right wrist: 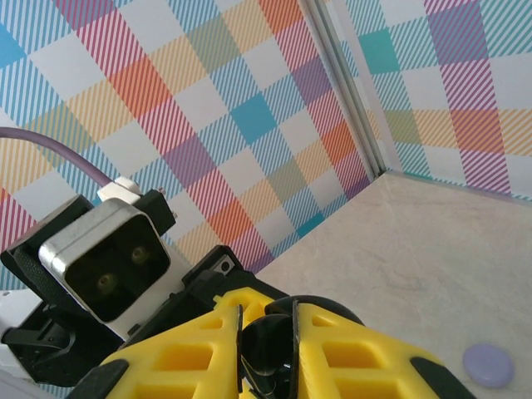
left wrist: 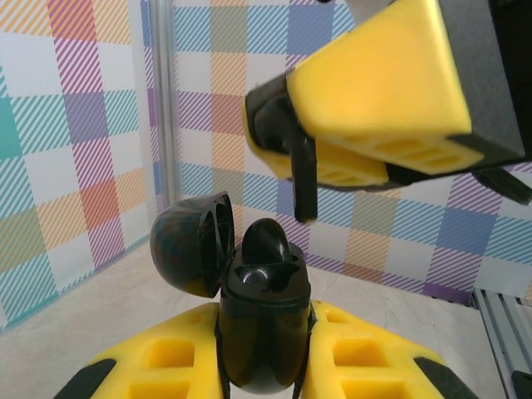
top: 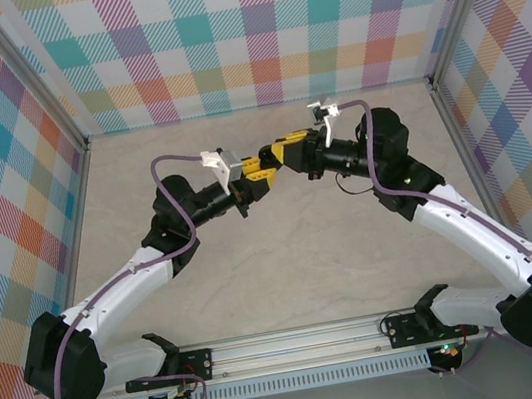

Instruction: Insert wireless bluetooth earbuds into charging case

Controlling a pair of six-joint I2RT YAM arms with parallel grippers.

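**1. Position.** The left gripper (left wrist: 263,366) is clamped on the lower body of the black glossy charging case (left wrist: 262,328) and holds it upright above the pale marbled tabletop (top: 290,287). The domed hinged lid (left wrist: 189,243) stands open to one side. The right gripper (right wrist: 268,342) is closed on a black stemmed earbud (left wrist: 303,179). The earbud hangs stem-down just above the case mouth, not touching it. A rounded black form (left wrist: 268,239) rises from the top of the case. We judge it to be an earbud already seated, though we cannot confirm this.

**2. Handling the earbud.** We treat the earbud as very light, rigid and smooth-surfaced. It probably slips or twists easily between hard fingers. We judge the head to be the right place to pinch, as it is here, so that the stem is free to enter its well. Firm pressure is unnecessary and may flick the part out.

**3. Handling the case.** We expect a stiff, slick plastic shell. Gripping low on the body, as now, leaves the wells and hinge clear. The lid hinge is the likely weak point, so we avoid contact with it.

**4. Other items.** A pale lilac round object (right wrist: 488,364) lies on the tabletop, well apart from the case. We cannot tell what it is.
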